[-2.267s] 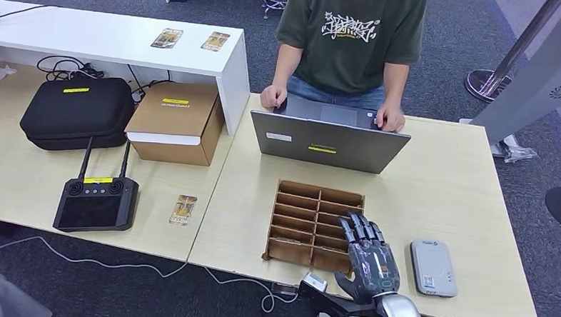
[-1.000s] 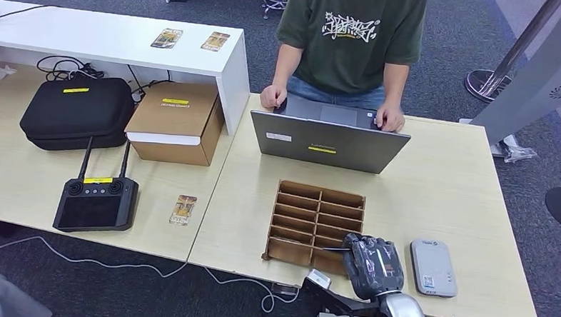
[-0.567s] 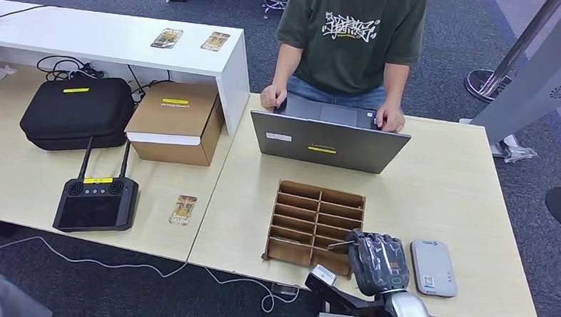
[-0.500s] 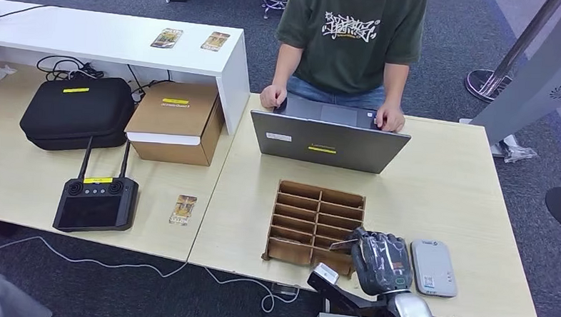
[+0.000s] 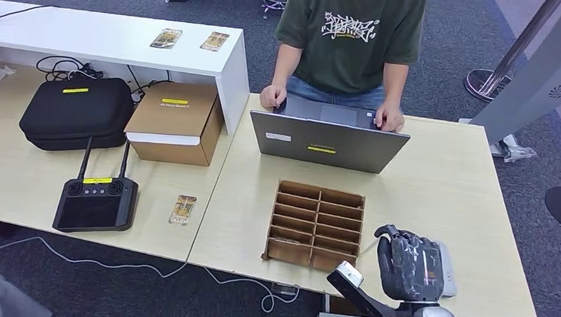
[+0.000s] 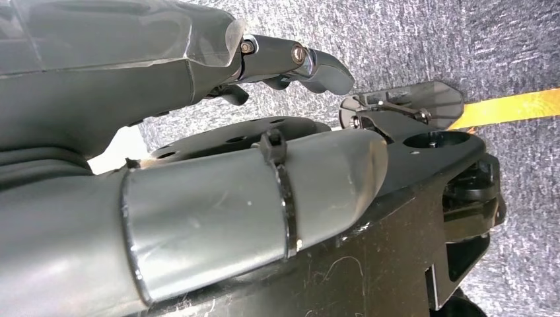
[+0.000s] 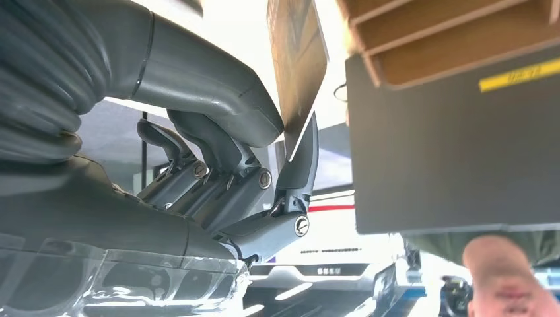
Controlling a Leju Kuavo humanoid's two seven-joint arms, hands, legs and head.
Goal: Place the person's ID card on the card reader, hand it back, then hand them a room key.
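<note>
My right hand [image 5: 410,267] hovers at the near right of the table, over the white card reader [image 5: 449,272], which it partly hides. In the right wrist view its thumb and a finger [image 7: 300,162] pinch a dark card [image 7: 297,59] by one edge, and the card stands on edge beside the wooden slot tray [image 7: 455,39]. The tray [image 5: 317,224] lies just left of the hand. My left hand [image 6: 198,72] hangs over grey floor, holding nothing, fingers apart. The person [image 5: 351,40] sits behind the open laptop [image 5: 328,140], both hands at its keyboard.
Left table: a black controller [image 5: 96,202], a black case [image 5: 76,112], a cardboard box [image 5: 173,122] and a loose card [image 5: 183,209]. Two more cards [image 5: 167,38] lie on the white shelf [image 5: 111,40]. Bare tabletop stretches right of the laptop.
My right hand, first spread over the tray's near right slots, closed on a card, lifted it out and moved right over the card reader.
</note>
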